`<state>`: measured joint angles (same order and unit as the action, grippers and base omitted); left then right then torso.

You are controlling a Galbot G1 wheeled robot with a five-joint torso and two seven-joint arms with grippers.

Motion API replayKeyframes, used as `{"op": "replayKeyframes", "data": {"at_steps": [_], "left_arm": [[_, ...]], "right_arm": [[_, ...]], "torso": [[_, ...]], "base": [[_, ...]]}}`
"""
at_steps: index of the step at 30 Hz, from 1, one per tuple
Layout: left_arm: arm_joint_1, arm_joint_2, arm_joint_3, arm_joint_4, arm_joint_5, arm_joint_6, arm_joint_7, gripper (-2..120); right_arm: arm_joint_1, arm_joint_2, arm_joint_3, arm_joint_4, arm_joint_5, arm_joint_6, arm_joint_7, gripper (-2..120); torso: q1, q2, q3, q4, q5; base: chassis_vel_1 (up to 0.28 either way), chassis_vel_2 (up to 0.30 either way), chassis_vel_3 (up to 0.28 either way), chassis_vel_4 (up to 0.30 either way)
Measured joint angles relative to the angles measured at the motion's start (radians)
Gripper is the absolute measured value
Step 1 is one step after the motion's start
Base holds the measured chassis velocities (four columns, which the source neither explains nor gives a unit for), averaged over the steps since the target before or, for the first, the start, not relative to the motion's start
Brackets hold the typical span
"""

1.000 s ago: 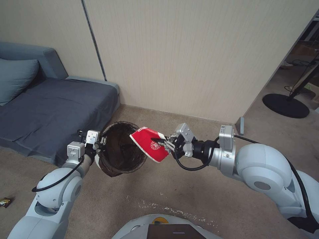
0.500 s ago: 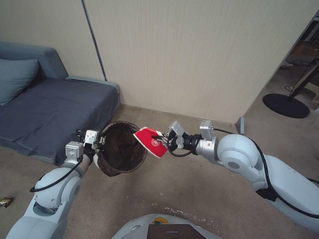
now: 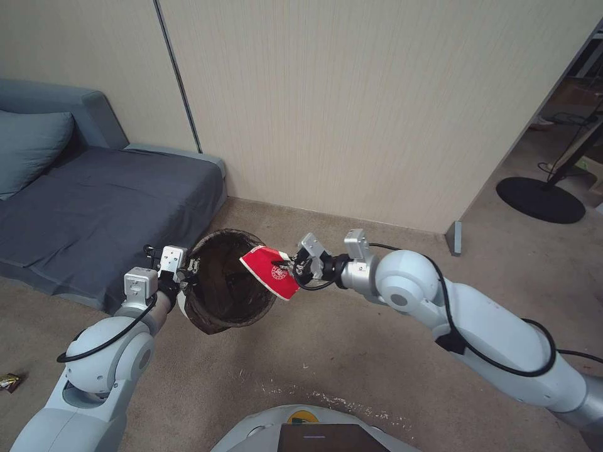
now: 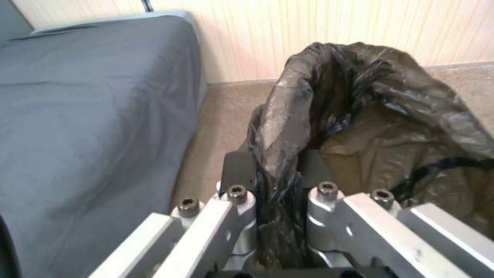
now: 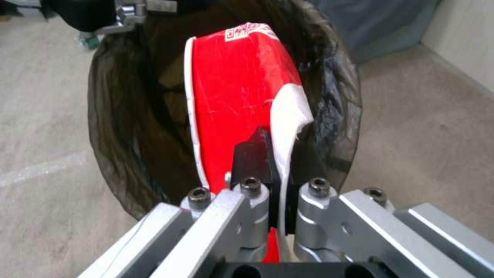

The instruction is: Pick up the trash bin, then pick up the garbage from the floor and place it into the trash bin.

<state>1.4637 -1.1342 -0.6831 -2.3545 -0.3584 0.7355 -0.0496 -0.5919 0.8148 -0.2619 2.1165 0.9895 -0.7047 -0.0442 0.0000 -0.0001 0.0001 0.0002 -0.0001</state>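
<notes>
Over the trash bin (image 3: 227,279), on its side away from the sofa (image 3: 94,213), my right gripper (image 3: 290,269) has its fingers pinched shut on the edge of a red paper packet (image 3: 270,272), whose far end reaches across the bin's rim above the dark liner bag (image 4: 360,116). At the rim's sofa side, my left gripper (image 3: 188,272) is clamped on the folded liner and the bin's wall, holding the bin up off the floor (image 3: 352,358) with its mouth tilted toward me. To finish this drop well, I judge I should carry the packet further toward the middle of the opening and lower it before I release, since it is light and flat and could flutter off the rim; the left arm should keep the bin steady meanwhile. From the right wrist I see the packet pinched between the pads (image 5: 252,154) with the bin's mouth straight beyond it, alignment the head camera also shows. From the head I alone see another scrap of litter (image 3: 9,381) on the floor, well away past the sofa's near corner.
</notes>
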Motion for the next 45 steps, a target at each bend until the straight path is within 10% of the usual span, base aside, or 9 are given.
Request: {"op": "replayKeyframes", "data": {"at_steps": [45], "left_arm": [[0.002, -0.022, 0.005, 0.015, 0.01, 0.0, 0.008, 7]], "right_arm": [[0.233, 0.157, -0.22, -0.28, 0.006, -0.021, 0.027, 0]], "torso": [[0.0, 0.0, 0.0, -0.0002, 0.0]], "base": [[0.0, 0.0, 0.0, 0.0]]}}
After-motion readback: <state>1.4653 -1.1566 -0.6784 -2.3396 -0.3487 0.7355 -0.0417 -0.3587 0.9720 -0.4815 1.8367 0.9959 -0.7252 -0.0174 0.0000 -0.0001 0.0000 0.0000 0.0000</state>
